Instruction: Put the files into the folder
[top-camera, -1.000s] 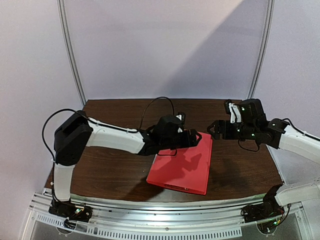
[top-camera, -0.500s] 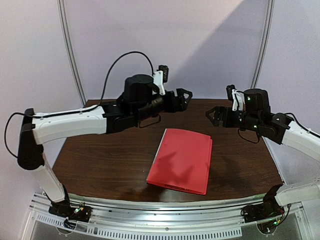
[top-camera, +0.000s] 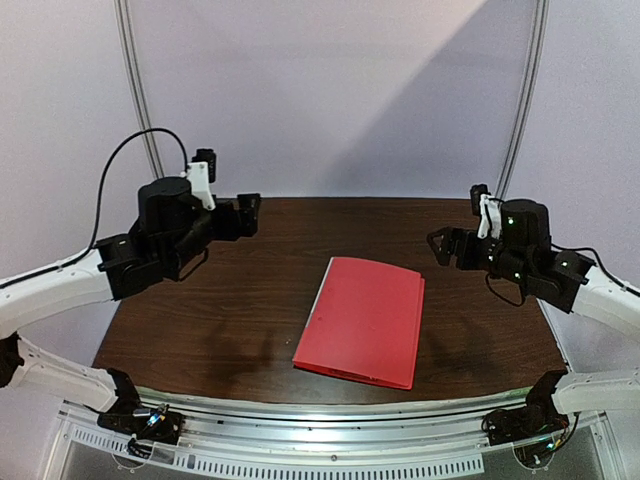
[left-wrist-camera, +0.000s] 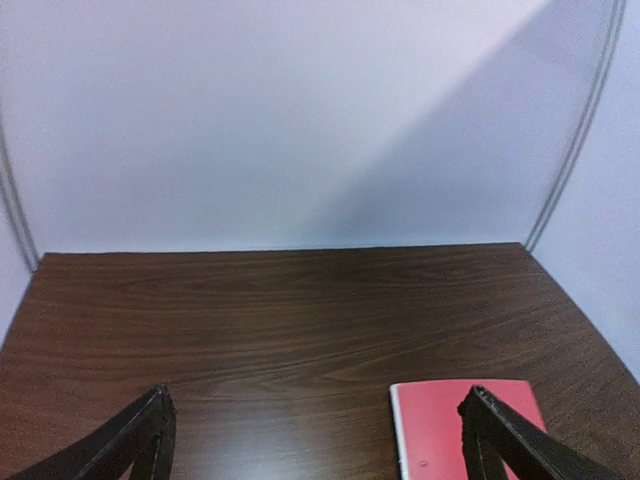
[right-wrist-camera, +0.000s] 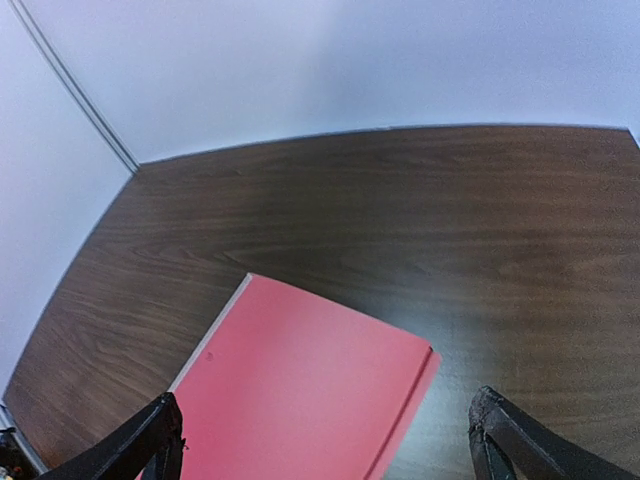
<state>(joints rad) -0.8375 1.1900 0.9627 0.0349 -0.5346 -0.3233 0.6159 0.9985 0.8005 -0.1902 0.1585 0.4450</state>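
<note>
Top external view: the left jaws, spread and empty, have pulled back from the folder (top-camera: 365, 320) to the far left. The red folder lies shut mid-tabletop (top-camera: 230, 320) with no paper showing, so the filing looks finished. The right jaws hang spread at far right.

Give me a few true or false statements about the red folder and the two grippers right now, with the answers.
1. The folder lies closed and flat on the table. True.
2. The left gripper is clamped on the folder. False: it hangs open and empty, off to the folder's left.
3. The right gripper is open and holds nothing. True.
4. The folder lies in the table's far left corner. False: it lies right of centre, toward the near edge.
</note>
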